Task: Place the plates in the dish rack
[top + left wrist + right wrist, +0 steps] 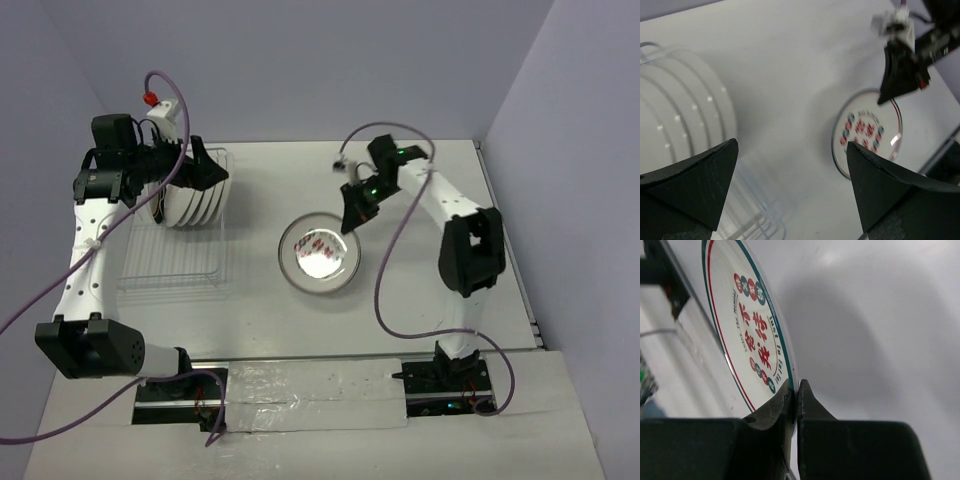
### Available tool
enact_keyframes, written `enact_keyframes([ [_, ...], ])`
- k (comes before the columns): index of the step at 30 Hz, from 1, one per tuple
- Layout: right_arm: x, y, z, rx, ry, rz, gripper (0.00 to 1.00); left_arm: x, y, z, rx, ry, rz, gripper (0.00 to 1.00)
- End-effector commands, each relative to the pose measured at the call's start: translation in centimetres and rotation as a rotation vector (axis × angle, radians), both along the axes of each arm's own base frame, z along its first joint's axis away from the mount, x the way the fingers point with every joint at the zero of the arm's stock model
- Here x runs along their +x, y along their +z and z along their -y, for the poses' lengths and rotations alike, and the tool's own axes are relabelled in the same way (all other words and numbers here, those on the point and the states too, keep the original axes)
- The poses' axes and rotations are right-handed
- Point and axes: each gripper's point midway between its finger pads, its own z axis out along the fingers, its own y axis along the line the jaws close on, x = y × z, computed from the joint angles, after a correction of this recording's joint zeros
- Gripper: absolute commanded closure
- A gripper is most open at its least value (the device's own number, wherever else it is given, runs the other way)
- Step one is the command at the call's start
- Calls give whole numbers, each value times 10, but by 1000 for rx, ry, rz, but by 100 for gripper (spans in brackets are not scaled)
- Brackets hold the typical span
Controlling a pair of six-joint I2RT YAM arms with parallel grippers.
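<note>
White glazed ware, green-rimmed with red characters: plate (320, 255). Held mid-scene above the table (270, 200), right of the dish rack (170, 268). Gripped at its far right rim by the right gripper (795, 390), clenched tight on the thin edge. Likely stiff, slick and quick to chip. Best held deep on the rim, then tipped upright gently between tines. Left gripper (791, 145): spread wide, grasping nothing, hovering beside the racked plates (190, 205) at the rack's far end.

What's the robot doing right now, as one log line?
right gripper: shut on red-character plate rim | left gripper: open above dish rack | racked plates: upright
</note>
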Motion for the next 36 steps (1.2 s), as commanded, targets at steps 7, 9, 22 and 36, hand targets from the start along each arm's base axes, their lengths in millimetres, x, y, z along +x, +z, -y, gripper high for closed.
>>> enact_keyframes([
  [7, 19, 150, 4, 223, -171, 319, 100, -52, -5, 97, -107, -373, -67, 1],
  [9, 21, 160, 2, 244, -190, 337, 100, -59, -13, 108, -96, -407, -90, 1],
  [22, -2, 215, -8, 402, -149, 371, 100, -74, -72, 134, 27, -452, -187, 28],
  [36, 8, 208, -2, 356, -240, 376, 0, -14, 11, 34, -156, -99, -47, 100],
])
